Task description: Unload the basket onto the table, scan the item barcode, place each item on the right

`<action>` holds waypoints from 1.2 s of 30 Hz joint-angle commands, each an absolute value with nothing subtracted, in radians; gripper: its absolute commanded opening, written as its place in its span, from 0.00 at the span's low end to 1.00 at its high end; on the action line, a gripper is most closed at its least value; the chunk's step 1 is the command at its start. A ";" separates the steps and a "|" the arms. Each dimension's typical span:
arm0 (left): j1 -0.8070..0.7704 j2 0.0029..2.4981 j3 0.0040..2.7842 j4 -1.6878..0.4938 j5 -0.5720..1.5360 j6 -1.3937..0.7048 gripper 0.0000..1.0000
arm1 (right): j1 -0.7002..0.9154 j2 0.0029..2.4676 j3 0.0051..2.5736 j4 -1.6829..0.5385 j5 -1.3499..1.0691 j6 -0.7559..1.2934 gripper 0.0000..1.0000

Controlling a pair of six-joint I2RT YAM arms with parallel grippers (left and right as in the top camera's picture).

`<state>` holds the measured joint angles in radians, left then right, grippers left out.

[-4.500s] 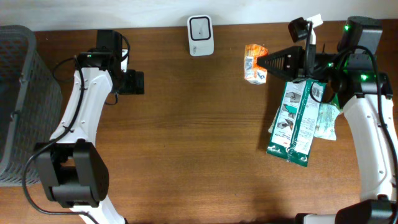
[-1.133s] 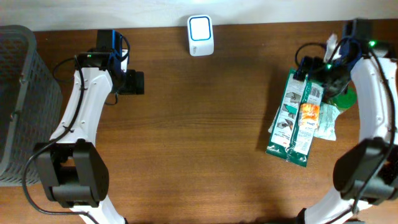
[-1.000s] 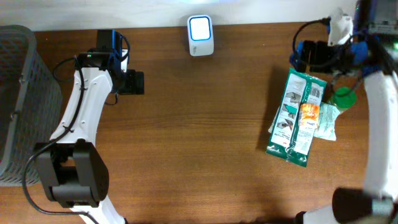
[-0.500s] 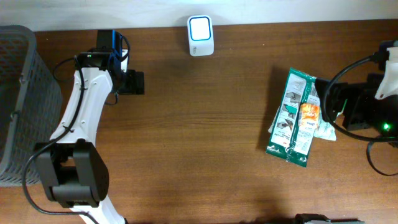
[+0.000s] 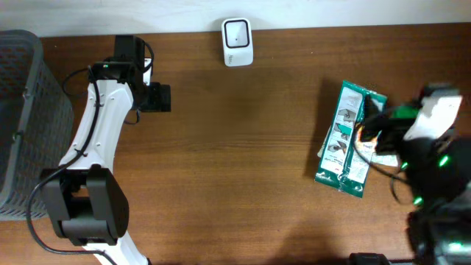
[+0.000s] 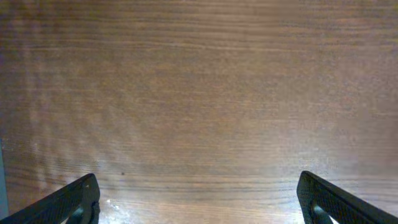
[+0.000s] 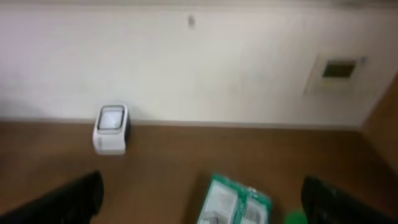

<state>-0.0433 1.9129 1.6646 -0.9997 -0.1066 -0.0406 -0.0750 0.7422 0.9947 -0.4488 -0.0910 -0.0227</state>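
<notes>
Since 4.5 seconds ago the orange packet [image 5: 363, 137] has left the right gripper, which then held it up near the scanner [image 5: 237, 42]. It now lies on top of the green packs [image 5: 346, 147] at the right of the table [image 5: 235, 169], and the right arm [image 5: 430, 147] has swung back toward the near right corner, blurred in the overhead view. The scanner's face, lit 1 second ago, is dark again, so the scan looks done and the packet set aside on the pile to clear the reader. The left arm [image 5: 99, 125] has not shifted; it stays parked between the wire basket [image 5: 18, 88] and the scanner, probably kept clear of the right arm's work. From the left wrist, the left gripper [image 6: 199, 202] shows its 2 fingertips far apart in the lower corners with only bare wood between them. From the right wrist, the right gripper [image 7: 199, 202] is likewise spread wide and empty, raised and looking across the table at the scanner by the wall, with 1 green pack below; the orange packet is out of that view.
</notes>
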 commanded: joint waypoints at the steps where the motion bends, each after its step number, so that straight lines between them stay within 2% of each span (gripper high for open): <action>1: -0.041 1.898 1.673 -0.998 -0.113 -0.021 0.99 | -0.064 0.554 0.708 -0.279 -0.097 -0.019 0.98; 7: -0.041 1.898 1.673 -0.998 -0.113 -0.021 0.99 | 0.021 0.205 0.253 0.014 -0.033 -0.019 0.98; 13: -0.041 1.898 1.673 -0.998 -0.113 -0.021 0.99 | 0.022 0.022 0.021 0.093 -0.044 0.057 0.98; 16: -0.041 1.898 1.673 -0.998 -0.113 -0.021 0.99 | 0.027 0.003 0.006 0.039 -0.040 0.060 0.98; 18: -0.041 1.898 1.673 -0.998 -0.113 -0.021 0.99 | 0.027 0.003 0.006 -0.074 -0.041 0.061 0.98; 36: -0.041 1.898 1.672 -0.998 -0.113 -0.021 0.99 | 0.027 0.006 0.006 -0.076 -0.040 0.060 0.98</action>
<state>-0.0433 1.9129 1.6646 -0.9989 -0.1093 -0.0406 0.0166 0.0135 0.0128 -0.0746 -0.0486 0.0532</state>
